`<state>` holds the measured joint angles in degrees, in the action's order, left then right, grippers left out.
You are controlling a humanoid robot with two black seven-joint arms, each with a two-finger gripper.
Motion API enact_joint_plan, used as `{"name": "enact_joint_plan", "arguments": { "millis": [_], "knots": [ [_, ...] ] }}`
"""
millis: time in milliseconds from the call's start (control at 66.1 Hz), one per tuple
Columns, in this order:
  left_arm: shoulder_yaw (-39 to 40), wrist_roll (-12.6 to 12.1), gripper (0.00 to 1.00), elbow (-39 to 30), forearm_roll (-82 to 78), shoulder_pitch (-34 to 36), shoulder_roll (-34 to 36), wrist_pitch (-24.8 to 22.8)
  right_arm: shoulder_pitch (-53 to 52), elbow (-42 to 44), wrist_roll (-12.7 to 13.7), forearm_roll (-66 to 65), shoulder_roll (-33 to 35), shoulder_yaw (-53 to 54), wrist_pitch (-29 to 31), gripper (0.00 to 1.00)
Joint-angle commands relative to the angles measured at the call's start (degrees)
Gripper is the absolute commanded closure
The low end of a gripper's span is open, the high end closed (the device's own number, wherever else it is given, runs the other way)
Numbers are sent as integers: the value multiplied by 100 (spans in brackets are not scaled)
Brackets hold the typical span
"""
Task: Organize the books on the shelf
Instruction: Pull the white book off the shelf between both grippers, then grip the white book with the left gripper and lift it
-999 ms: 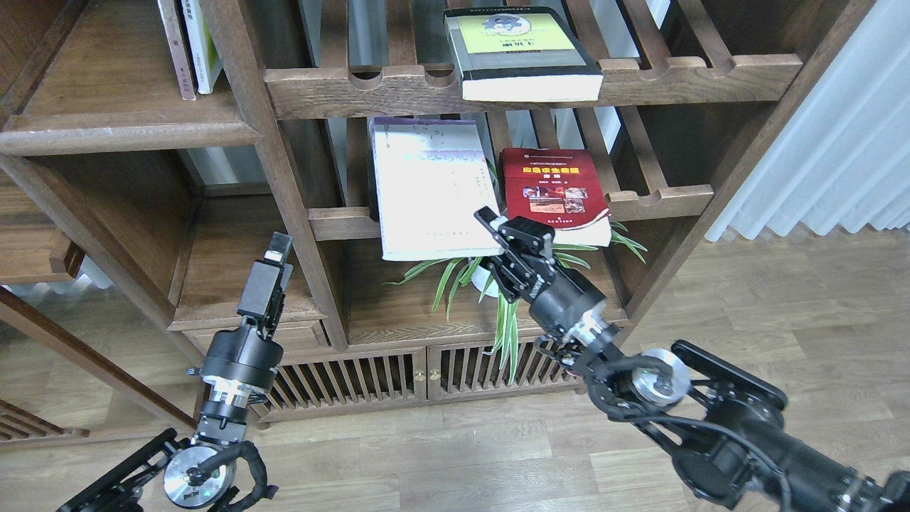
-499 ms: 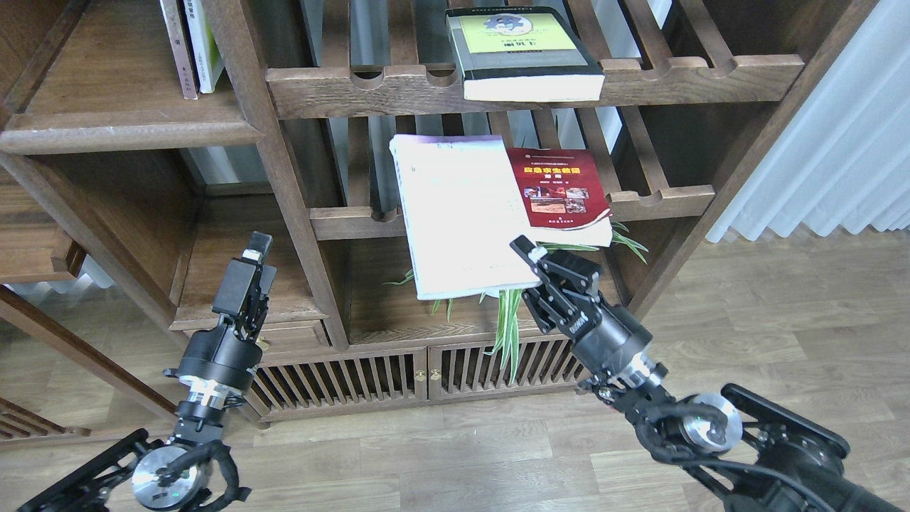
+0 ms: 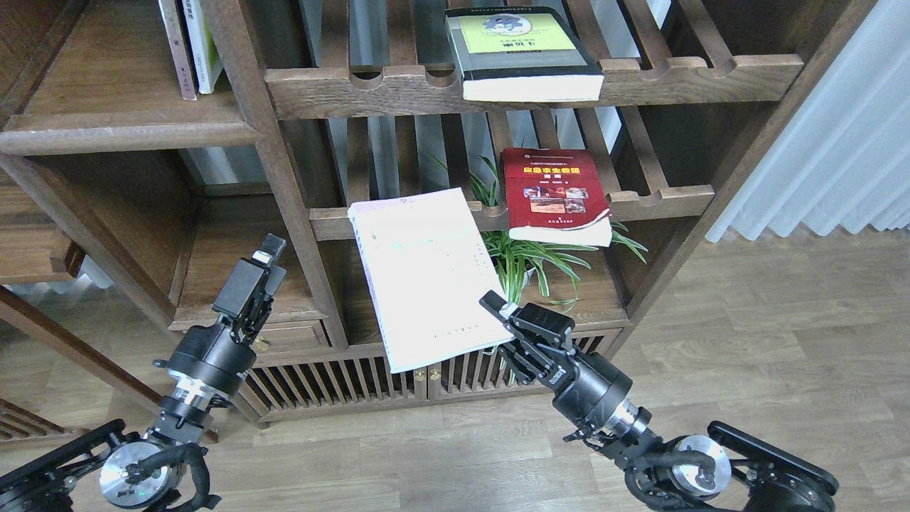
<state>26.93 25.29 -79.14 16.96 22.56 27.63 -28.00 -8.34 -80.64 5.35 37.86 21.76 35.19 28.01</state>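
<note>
Task barely begun: right gripper [image 3: 506,318] pinches the thin pale lavender-white paperback [image 3: 425,276] clear of the slatted racks, where the red paperback [image 3: 556,193] and thick black book [image 3: 522,51] remain; left gripper open and empty.

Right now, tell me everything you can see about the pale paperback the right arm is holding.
The pale paperback is thin, with a washed-out lavender-white cover carrying faint small print and a soft lilac tint along its top edge. It looks like plain paper or card. It is closed, tilted, with its cover facing the camera. Its top edge overlaps the front rail of the slatted rack; whether they touch is unclear. The right gripper pinches its lower right corner in its jaws. It hangs before the lower cabinet, left of the red book.
</note>
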Motion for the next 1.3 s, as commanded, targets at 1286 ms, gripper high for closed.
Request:
{"name": "enact_joint_plan", "arguments": {
  "millis": [1286],
  "knots": [
    [-1243,-191,31,4,-26,336,-267,0,26,259,441,-446,-347,-109,-1,94]
  ]
}}
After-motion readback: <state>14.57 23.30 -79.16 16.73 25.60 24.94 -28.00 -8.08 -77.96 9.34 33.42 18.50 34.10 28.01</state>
